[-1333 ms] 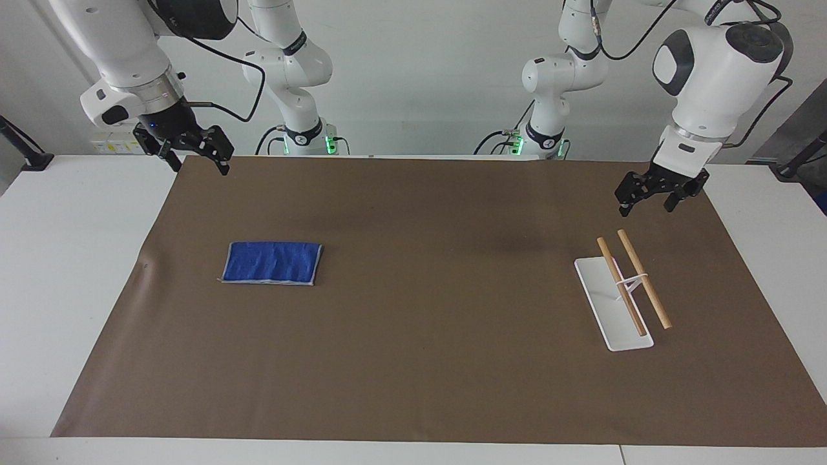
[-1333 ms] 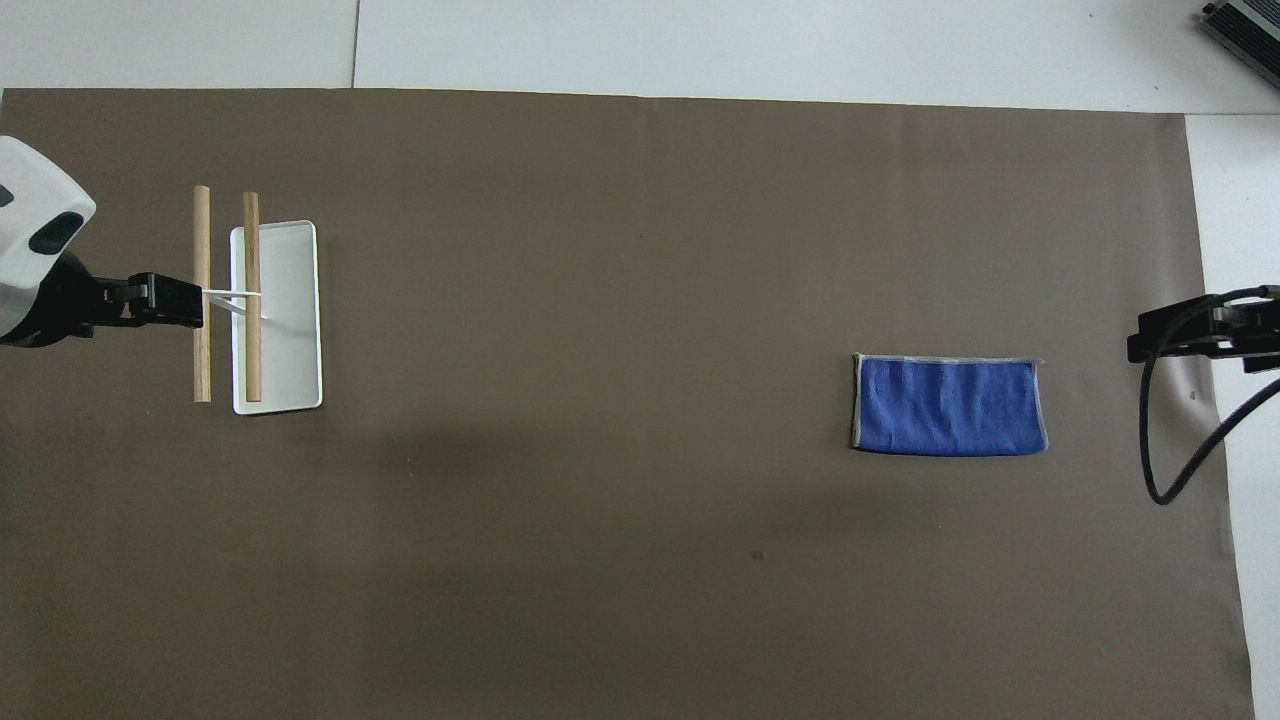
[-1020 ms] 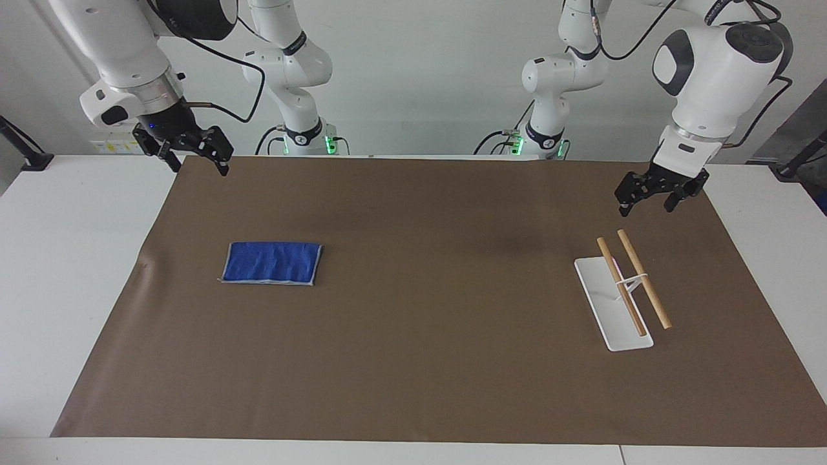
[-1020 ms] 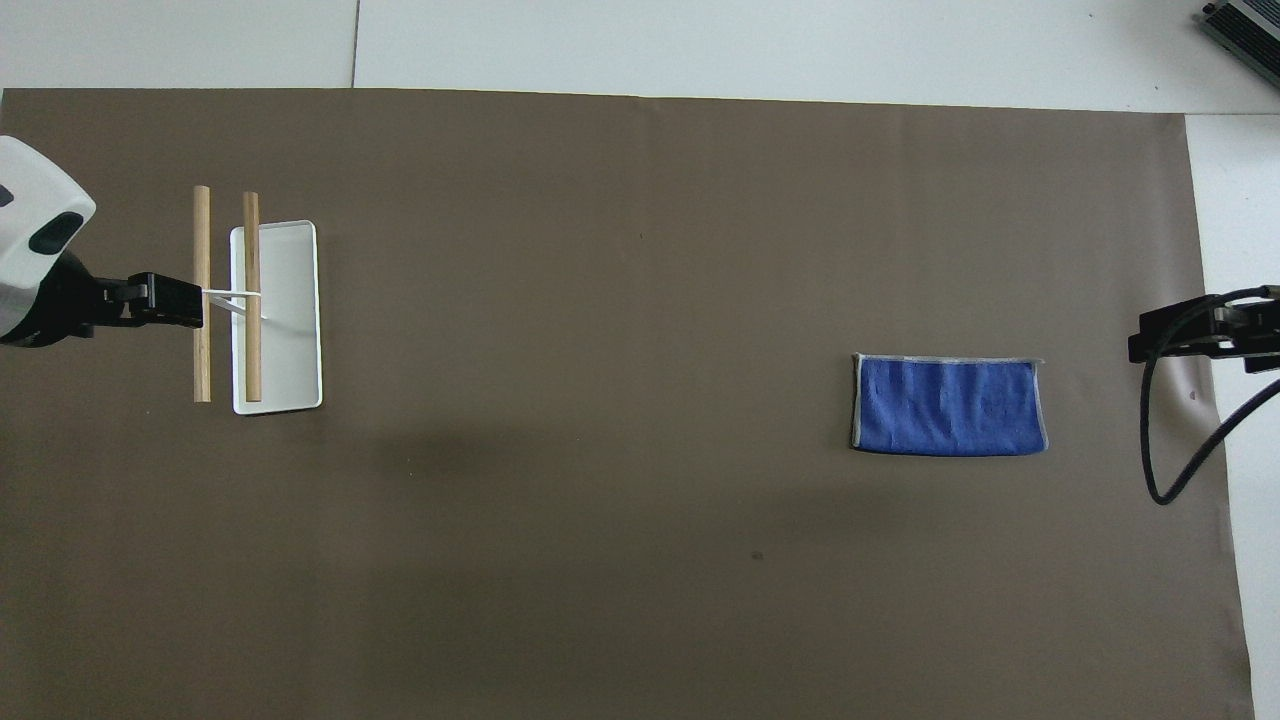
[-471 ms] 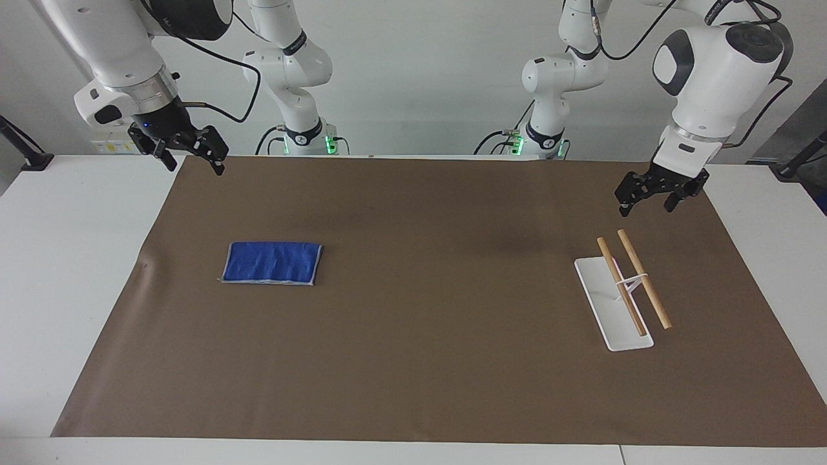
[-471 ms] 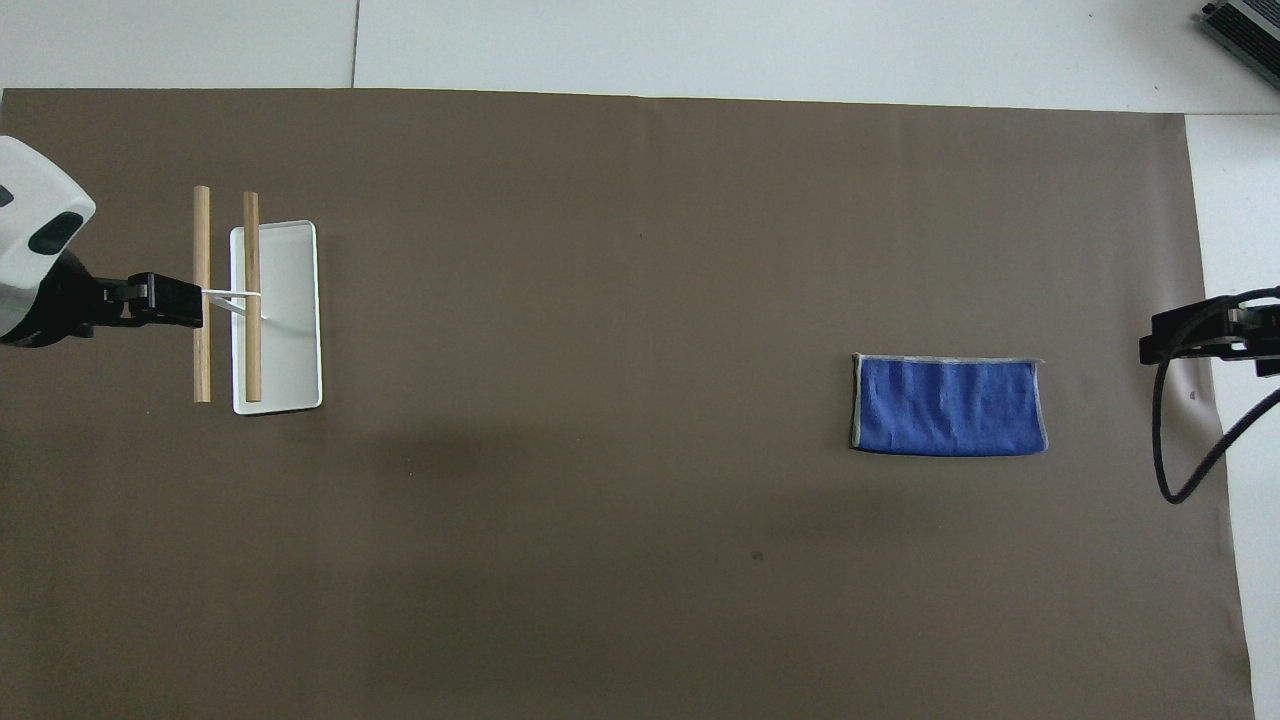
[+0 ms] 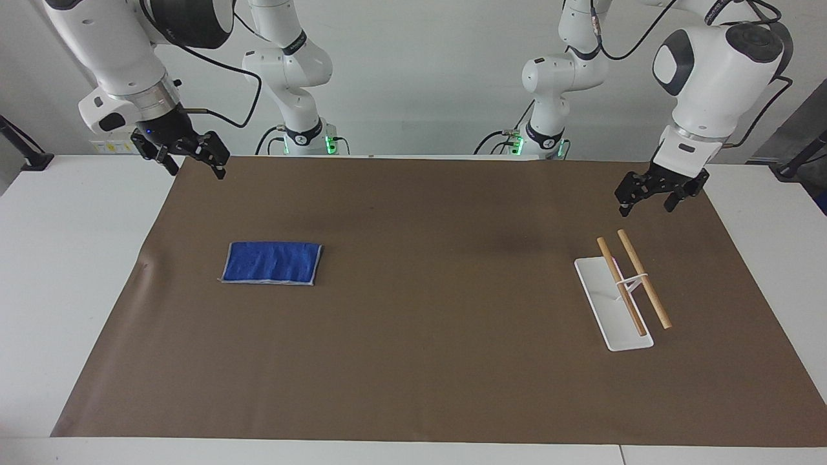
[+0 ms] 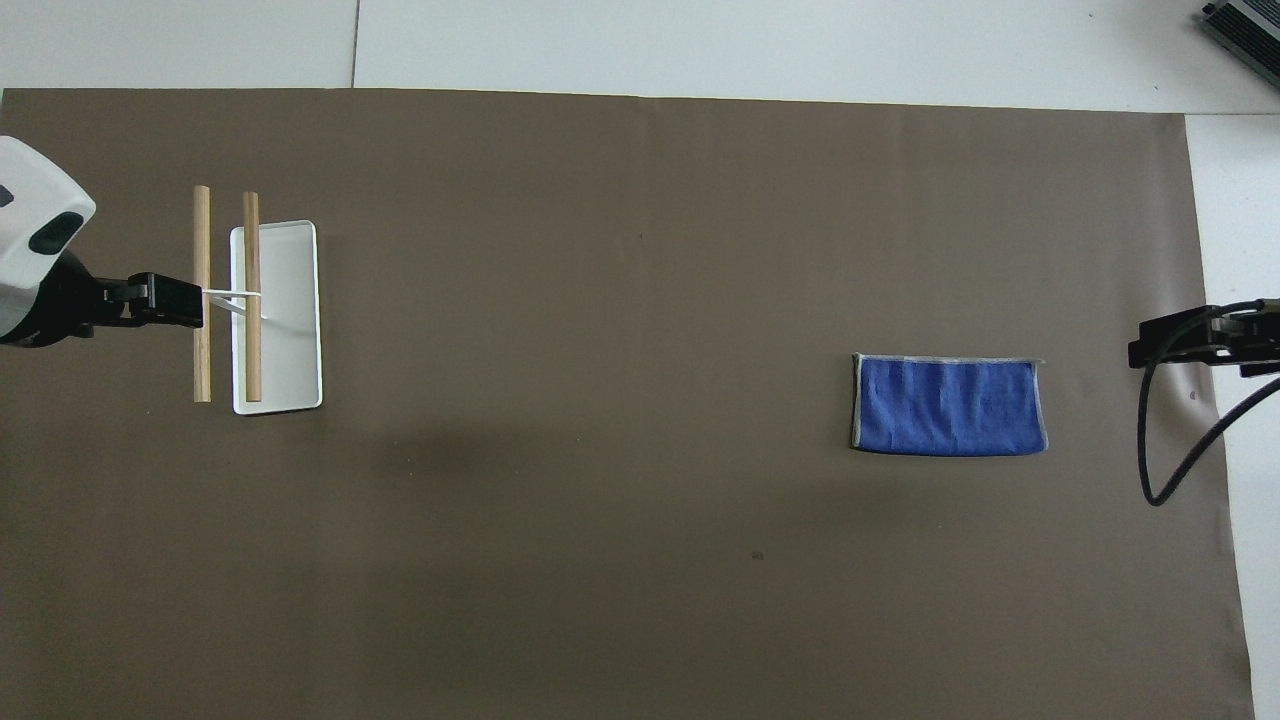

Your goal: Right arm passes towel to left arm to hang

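The blue towel lies flat and folded on the brown mat, toward the right arm's end; it also shows in the overhead view. My right gripper is open and empty, raised over the mat's edge at that end, apart from the towel; in the overhead view the right gripper shows beside the towel. My left gripper is open and empty, raised over the mat by the rack's two wooden rods; in the overhead view the left gripper meets the outer rod. The left arm waits.
The rack's white base tray stands toward the left arm's end of the mat; it also shows in the overhead view. White table surface borders the mat on all sides.
The right gripper has hardly moved over the mat's edge and stays open. The left arm, towel and rack have not moved.
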